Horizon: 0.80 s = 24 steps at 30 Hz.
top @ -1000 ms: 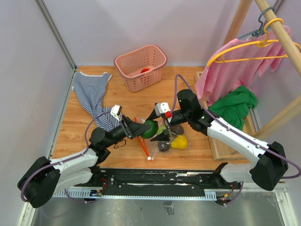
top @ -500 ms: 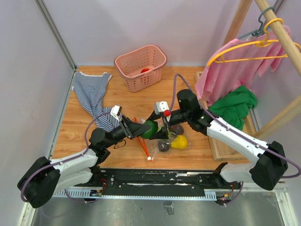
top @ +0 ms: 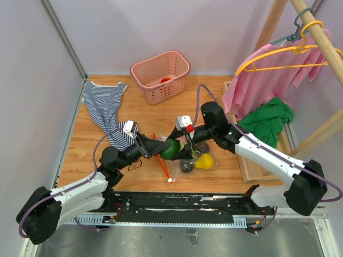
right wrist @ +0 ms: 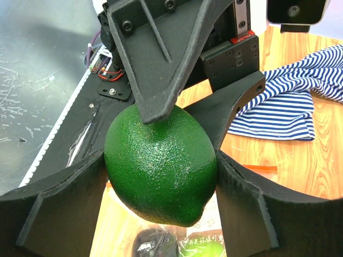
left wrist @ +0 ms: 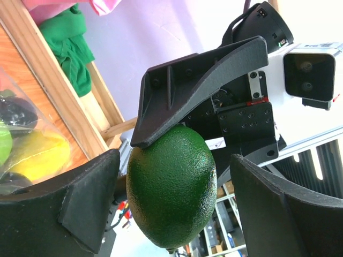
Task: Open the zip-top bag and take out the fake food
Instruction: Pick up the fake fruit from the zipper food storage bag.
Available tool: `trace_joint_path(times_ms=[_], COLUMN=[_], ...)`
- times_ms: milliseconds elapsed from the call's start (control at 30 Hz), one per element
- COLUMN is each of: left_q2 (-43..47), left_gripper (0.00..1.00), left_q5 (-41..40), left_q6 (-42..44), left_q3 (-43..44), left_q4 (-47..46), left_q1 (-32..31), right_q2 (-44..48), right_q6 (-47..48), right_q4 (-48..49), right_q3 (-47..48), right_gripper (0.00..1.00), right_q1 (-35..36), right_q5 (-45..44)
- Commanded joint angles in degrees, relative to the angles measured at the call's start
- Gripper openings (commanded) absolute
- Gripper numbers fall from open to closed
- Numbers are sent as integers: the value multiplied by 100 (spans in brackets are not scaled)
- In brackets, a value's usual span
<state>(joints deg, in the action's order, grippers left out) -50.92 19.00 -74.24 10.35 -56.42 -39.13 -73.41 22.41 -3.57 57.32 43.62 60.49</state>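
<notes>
The right hand [right wrist: 161, 160] pinches a dark green fruit [top: 170, 149] from both sides, up off the surface [top: 144, 115]. The left hand [left wrist: 174, 182] is around the same fruit, but its fingers [left wrist: 86, 198] are spread, with a little gap on each side. The zip-top bag [top: 194, 158] lies on the surface at 4 o'clock from that fruit. A yellow fruit [top: 205, 161] and dark pieces [top: 186, 167] are inside it. A pink basket [top: 161, 76] sits at 12 o'clock.

Bare table [top: 155, 115] lies open between pink basket [top: 161, 75] and zip-top bag [top: 195, 156]; striped shirt [top: 102, 107] blocks the left.
</notes>
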Motion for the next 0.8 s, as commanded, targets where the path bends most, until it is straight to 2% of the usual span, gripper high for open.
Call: trace_joint_path(times_ms=[0,267,567,767], left_q2=[269,871,2029,2453], left_gripper=[88,92,97,99], left_q5=[-143,-303,-781,-1600], left_q6=[218,693,2047,3283], left_q3=[-77,-83,214,513], left_q4=[298,1088,2919,4803], left_q1=[-28,-24,-17,-16], right_q2=[-12,-5,-129,-173], right_q6=[-113,-46,676,882], right_q4=[-47,-235,-1181,-1603], right_q3=[157,224,544,767], right_gripper=[32,29,28,28], right_q1=[-93,-428,-800,-1042], right_q5=[273,606,800,428])
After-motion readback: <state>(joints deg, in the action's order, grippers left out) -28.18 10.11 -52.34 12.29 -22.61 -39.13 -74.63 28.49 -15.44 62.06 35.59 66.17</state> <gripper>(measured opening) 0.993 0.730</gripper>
